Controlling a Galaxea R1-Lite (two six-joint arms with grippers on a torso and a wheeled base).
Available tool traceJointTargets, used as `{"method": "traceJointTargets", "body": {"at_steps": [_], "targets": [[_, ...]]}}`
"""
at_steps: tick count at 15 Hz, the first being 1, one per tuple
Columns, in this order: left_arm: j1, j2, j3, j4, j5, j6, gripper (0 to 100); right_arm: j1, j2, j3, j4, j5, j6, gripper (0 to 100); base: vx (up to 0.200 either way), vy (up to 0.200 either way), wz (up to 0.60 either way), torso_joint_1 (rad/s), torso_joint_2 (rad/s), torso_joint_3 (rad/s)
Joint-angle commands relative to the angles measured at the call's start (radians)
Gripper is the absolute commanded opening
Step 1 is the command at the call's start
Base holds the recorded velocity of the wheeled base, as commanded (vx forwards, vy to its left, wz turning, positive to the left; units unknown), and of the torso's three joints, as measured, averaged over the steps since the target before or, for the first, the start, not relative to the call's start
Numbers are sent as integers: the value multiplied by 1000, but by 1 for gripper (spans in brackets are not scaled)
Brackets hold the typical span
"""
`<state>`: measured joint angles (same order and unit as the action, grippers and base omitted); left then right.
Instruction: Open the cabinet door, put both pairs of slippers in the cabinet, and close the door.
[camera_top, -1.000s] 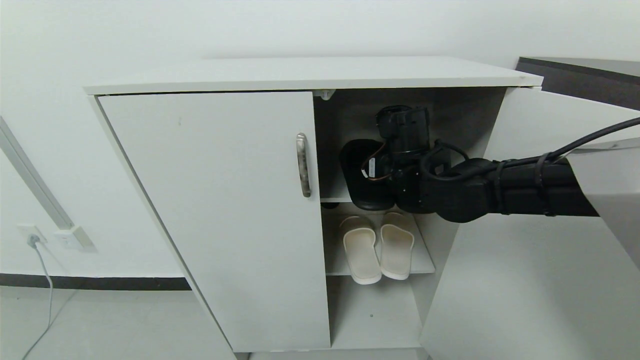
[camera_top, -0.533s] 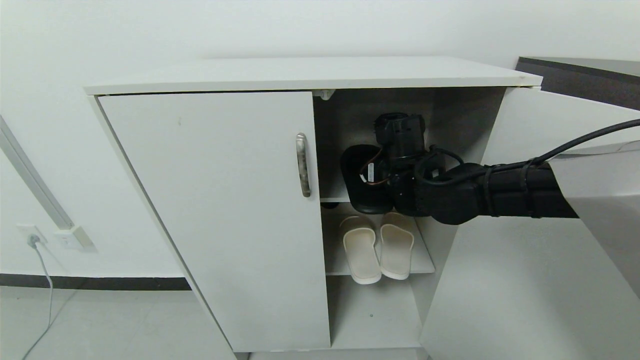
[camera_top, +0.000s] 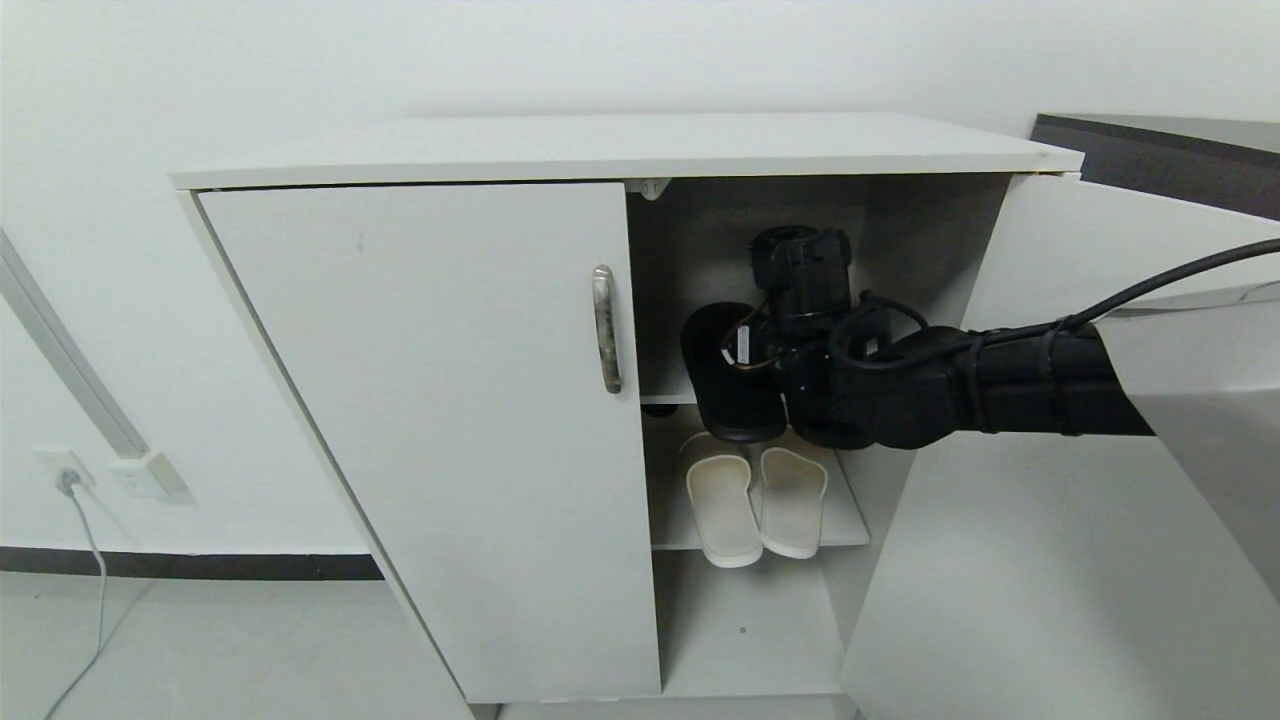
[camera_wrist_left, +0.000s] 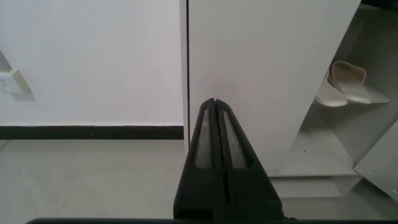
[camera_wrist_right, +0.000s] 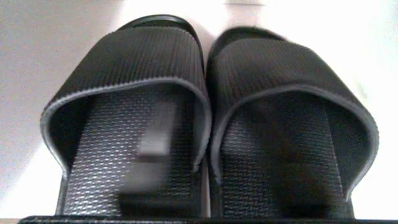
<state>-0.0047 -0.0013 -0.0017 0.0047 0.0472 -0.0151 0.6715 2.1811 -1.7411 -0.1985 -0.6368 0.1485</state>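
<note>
Black slippers (camera_wrist_right: 134, 62) sit side by side on the cabinet shelf.

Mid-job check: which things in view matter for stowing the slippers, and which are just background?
Part of the job:
black slippers
white slippers
cabinet
open right door

Just lying about:
wall socket
cable
wall trunking

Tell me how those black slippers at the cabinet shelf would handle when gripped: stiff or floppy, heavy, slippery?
The black slippers are probably light for their size: open slides with thin arched straps. The ribbed straps and dimpled footbeds look rubbery, so likely grippy rather than slippery. The straps hold their arch, so I'd guess they flex somewhat without flopping.
</note>
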Motion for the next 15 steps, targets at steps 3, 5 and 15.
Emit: {"method": "traceJointTargets", "body": {"at_steps": [3, 5, 15], "targets": [[0, 1, 0, 0, 0, 0, 0, 22, -80, 83, 1, -7, 0, 100, 0, 0, 0, 0, 0, 0], [0, 1, 0, 0, 0, -2, 0, 53, -152, 175, -6, -11, 2, 100, 0, 0, 0, 0, 0, 0], [0, 1, 0, 0, 0, 0, 0, 293, -596, 827, -229, -23, 14, 100, 0, 0, 0, 0, 0, 0]]}}
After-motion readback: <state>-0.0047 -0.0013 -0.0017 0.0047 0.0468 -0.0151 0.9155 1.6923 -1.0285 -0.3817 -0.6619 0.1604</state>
